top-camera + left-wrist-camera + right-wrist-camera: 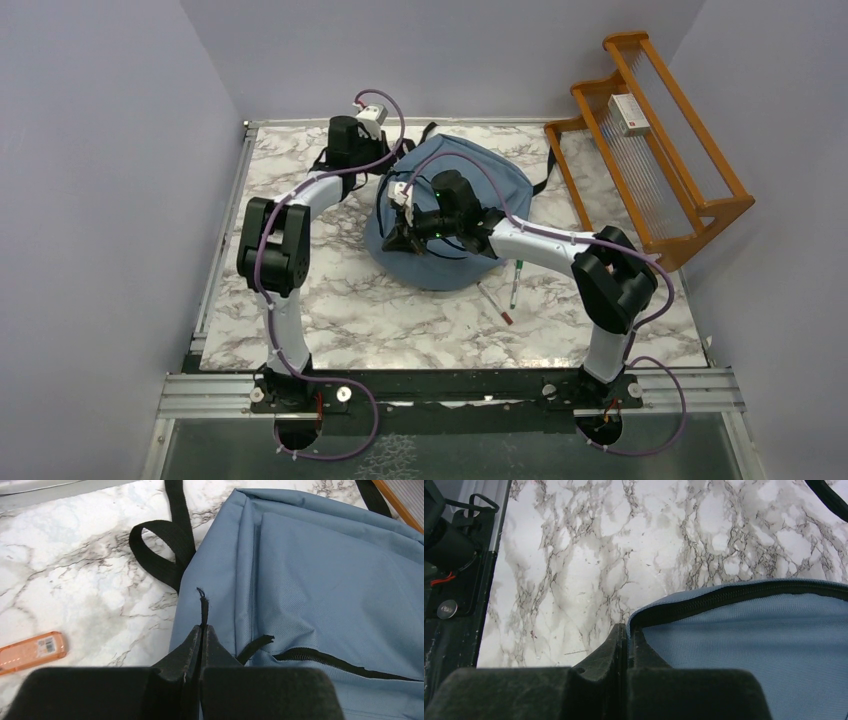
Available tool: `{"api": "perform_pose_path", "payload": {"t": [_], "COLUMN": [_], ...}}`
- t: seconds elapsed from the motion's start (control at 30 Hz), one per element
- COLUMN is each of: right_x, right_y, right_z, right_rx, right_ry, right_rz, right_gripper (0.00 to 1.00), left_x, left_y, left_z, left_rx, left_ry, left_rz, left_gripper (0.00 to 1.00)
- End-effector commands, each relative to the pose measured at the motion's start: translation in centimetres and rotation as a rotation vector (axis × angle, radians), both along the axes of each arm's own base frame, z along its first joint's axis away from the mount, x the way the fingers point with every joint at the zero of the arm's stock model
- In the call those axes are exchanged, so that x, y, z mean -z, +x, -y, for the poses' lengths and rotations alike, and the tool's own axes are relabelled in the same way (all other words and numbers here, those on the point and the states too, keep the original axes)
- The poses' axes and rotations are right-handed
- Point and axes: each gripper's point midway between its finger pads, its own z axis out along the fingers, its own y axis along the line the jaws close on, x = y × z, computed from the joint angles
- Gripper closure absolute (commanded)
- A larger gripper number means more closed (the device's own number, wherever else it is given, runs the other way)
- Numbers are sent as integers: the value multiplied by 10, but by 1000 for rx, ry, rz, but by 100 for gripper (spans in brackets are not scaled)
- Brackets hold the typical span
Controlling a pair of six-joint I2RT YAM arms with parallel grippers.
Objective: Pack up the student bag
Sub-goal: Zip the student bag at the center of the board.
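Slate-blue student bag (pixel 500 175), both our arms bent toward it. Our left gripper (pixel 202 630) pinches its zipper pull (pixel 203 609); right gripper (pixel 626 630) pressed together.

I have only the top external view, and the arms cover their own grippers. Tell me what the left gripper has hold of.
Observer: The left gripper is shut on a thin black pull cord at the edge of the student bag.
Operator: Now report the right one.
Observer: The right gripper is shut, its tips at the end of the bag's dark zipper band. I cannot tell whether it pinches any fabric.
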Motion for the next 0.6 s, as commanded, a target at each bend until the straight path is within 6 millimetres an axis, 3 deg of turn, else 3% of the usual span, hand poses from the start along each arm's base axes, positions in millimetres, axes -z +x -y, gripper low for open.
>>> {"api": "perform_pose_path", "payload": {"t": [0.0, 0.23, 0.43, 0.57], "right_x": [-25, -23, -26, -38], "right_y": [-52, -46, -28, 4], "right_z": [-3, -4, -7, -5], "right_rx": [-208, -179, -74, 104], "right_ry": [60, 57, 69, 86], "right_rz": [-58, -52, -47, -49], "right_gripper": [99, 99, 99, 99], "left_x": [-20, -19, -57, -95], "left_y": [28, 42, 43, 33], "left_z": [10, 20, 19, 0], "left_rx": [43, 68, 47, -34], "left_ry": [-28, -60, -83, -80], "left_rz": [110, 89, 109, 144], "left_gripper": [100, 100, 94, 79]}}
